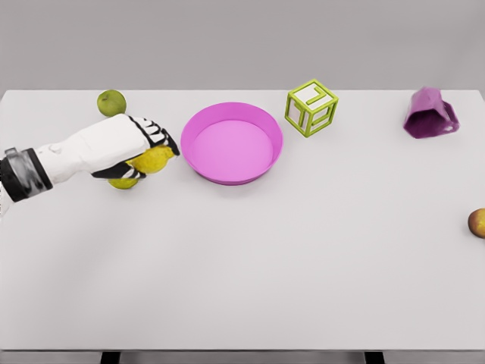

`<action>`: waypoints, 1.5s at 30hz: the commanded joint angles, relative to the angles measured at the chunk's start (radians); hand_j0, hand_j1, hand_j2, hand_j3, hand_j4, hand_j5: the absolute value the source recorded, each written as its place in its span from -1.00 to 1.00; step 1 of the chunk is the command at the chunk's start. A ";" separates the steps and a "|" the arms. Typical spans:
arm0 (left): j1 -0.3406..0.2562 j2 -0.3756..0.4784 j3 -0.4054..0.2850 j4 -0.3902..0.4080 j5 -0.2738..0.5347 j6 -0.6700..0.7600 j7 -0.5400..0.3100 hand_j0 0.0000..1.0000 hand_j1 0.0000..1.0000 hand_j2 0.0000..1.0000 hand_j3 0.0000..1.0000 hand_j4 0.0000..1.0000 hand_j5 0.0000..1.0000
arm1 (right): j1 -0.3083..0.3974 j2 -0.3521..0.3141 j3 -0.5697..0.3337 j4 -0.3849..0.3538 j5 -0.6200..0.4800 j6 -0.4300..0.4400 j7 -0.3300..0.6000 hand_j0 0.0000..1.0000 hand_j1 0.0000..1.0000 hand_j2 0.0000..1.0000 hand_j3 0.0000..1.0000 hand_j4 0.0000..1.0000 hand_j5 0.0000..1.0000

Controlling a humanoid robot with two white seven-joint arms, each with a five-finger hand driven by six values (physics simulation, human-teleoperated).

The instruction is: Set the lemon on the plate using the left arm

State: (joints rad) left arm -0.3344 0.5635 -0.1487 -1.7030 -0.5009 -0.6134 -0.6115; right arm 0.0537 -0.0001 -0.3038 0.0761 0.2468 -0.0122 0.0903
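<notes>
A yellow lemon point(155, 160) is held in my left hand point(146, 154), whose fingers curl over its top while the thumb sits beneath. The white left arm comes in from the left edge. Hand and lemon are just left of the pink round plate point(198, 121), close to its rim but not over it. I cannot tell whether the lemon is lifted or still touching the table. A yellow-green rounded shape point(123, 183) shows under the hand; what it is stays unclear. My right arm does not appear.
A green round fruit point(111, 101) lies behind the hand at the back left. A lime-green open cube point(311, 108) stands right of the plate. A purple cup point(430, 114) lies tipped at the back right. An orange-brown fruit point(477, 223) sits at the right edge.
</notes>
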 commanded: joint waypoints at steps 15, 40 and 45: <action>-0.058 -0.109 -0.035 0.074 0.001 0.003 0.001 -0.08 -0.08 -0.08 -0.08 -0.08 -0.08 | 0.000 0.000 0.000 -0.001 0.000 0.000 0.000 1.00 1.00 1.00 1.00 1.00 1.00; -0.301 -0.390 -0.109 0.505 -0.062 0.003 0.001 -0.08 -0.08 -0.08 -0.08 -0.08 -0.08 | 0.000 0.000 0.000 -0.001 0.000 0.000 0.000 1.00 1.00 1.00 1.00 1.00 1.00; -0.307 -0.404 -0.104 0.511 -0.079 0.003 0.001 0.93 0.93 0.93 0.93 0.93 0.93 | 0.000 0.000 0.000 -0.001 0.000 0.000 0.000 1.00 1.00 1.00 1.00 1.00 1.00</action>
State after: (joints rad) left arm -0.6412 0.1676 -0.2556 -1.2019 -0.5836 -0.6142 -0.6117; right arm 0.0537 -0.0001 -0.3038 0.0759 0.2468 -0.0122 0.0904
